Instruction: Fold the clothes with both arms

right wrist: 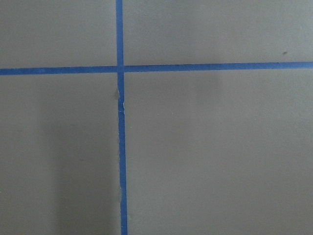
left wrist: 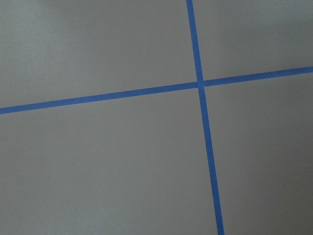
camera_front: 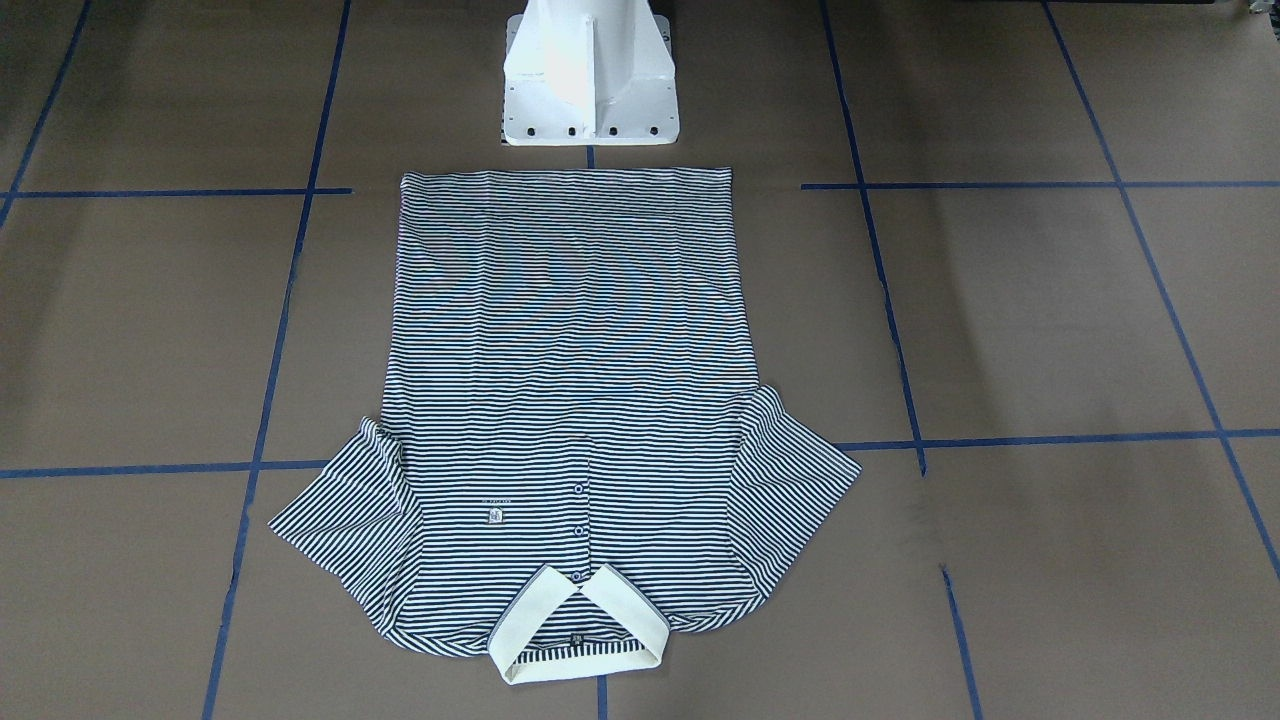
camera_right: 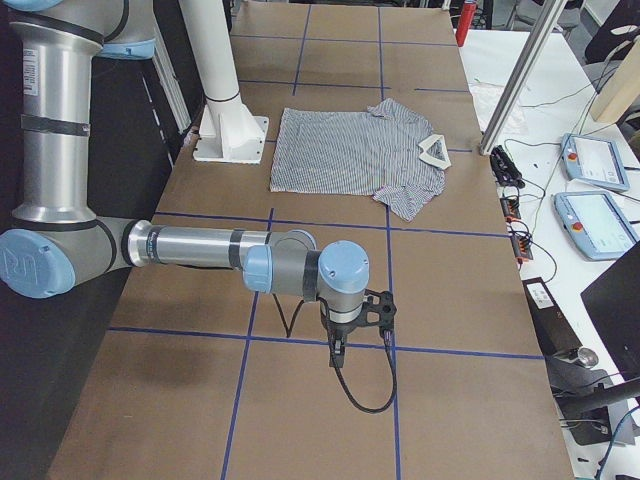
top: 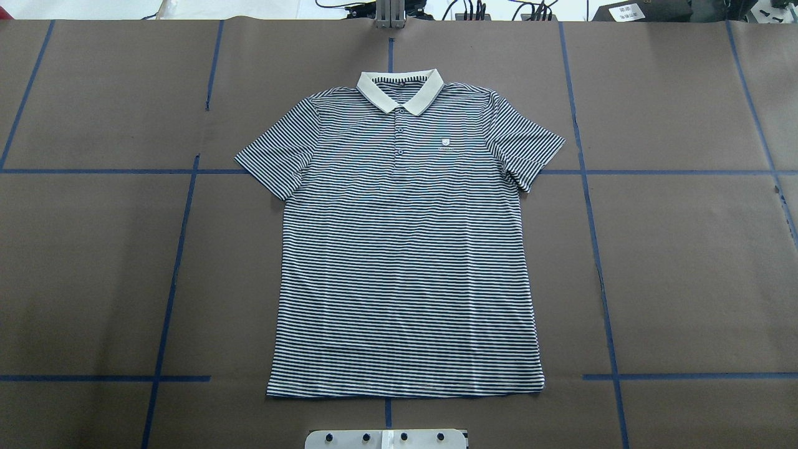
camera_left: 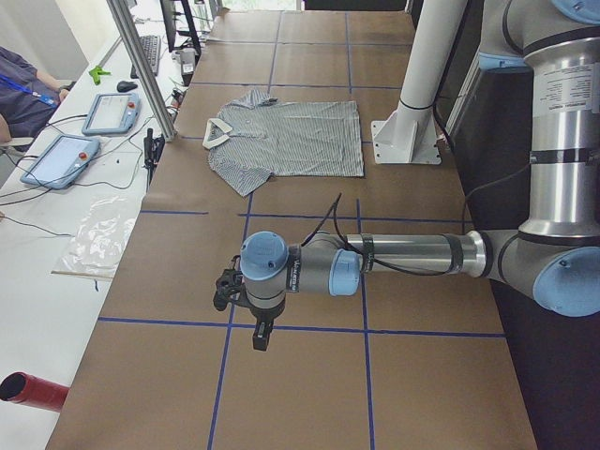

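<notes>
Left end: the left arm [camera_left: 412, 253] reaches out level above the brown counter [top: 686, 262], wrist turned down. Its jaws hang high above the counter. They are empty, but whether they are open or closed cannot be told from this angle. The left wrist camera shows only counter surface and a tape crossing [left wrist: 199, 84].

Right end: the right arm [camera_right: 190, 245] holds the mirror posture, forearm level and wrist down, with a black cable [camera_right: 370, 400] looping below it. Whether its jaws are open or closed likewise cannot be told. The right wrist camera shows a second tape crossing [right wrist: 120, 68].

Centre, nearest the robot: the white pedestal base [camera_front: 590, 70] stands on the counter.

Just beyond the base, not touching it: the polo shirt [top: 405, 262] lies flat, front up and unfolded, well apart from both arms. Its hem is toward the base and both short sleeves are spread outward. The buttons [top: 399, 131] run down the centre. The chest logo [top: 445, 143] sits toward the robot's right.

Farthest on the shirt: the cream collar [top: 400, 89] lies near the counter's far edge.

Beyond that edge: a white side bench [camera_left: 56, 225] carries two handheld tablets [camera_left: 58, 161], and a person's dark blue sleeve [camera_left: 21, 89] shows at the frame edge
</notes>
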Robot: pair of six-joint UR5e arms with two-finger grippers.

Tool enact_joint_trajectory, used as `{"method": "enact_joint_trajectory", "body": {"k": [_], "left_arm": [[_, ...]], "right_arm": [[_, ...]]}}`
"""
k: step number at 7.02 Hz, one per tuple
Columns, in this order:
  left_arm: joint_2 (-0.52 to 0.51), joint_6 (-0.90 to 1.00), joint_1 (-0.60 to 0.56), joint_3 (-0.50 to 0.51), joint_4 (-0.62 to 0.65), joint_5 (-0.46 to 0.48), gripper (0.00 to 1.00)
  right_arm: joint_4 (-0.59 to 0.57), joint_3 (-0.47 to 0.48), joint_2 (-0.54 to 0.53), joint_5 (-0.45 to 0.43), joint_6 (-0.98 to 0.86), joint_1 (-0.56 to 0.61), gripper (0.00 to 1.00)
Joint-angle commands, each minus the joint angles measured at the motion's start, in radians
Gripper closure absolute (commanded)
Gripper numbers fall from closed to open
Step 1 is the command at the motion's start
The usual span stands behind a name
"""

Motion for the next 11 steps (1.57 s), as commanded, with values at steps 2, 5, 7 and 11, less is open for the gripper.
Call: {"method": "enact_joint_trajectory", "body": {"k": [2, 5, 7, 11], "left_arm": [[0.002, 0.002, 0.049, -0.001, -0.003, -0.009, 0.0], [-0.015, -0.011, 0.052, -0.006, -0.098, 0.009, 0.0], [-0.143, -0.041, 0.052, 0.009, -0.228, 0.009, 0.0], [-0.235, -0.236, 0.119, 0.023, -0.566, 0.004, 0.0]], "right_arm": [[0.0, 0.0, 0.001, -0.002, 0.009, -0.011, 0.0], [0.171, -0.008, 0.04, -0.006, 0.014, -0.06, 0.0], [0.278, -0.056, 0.128, 0.0, 0.096, -0.06, 0.0], [0.359, -0.097, 0.272, 0.038, 0.281, -0.15, 0.0]]}}
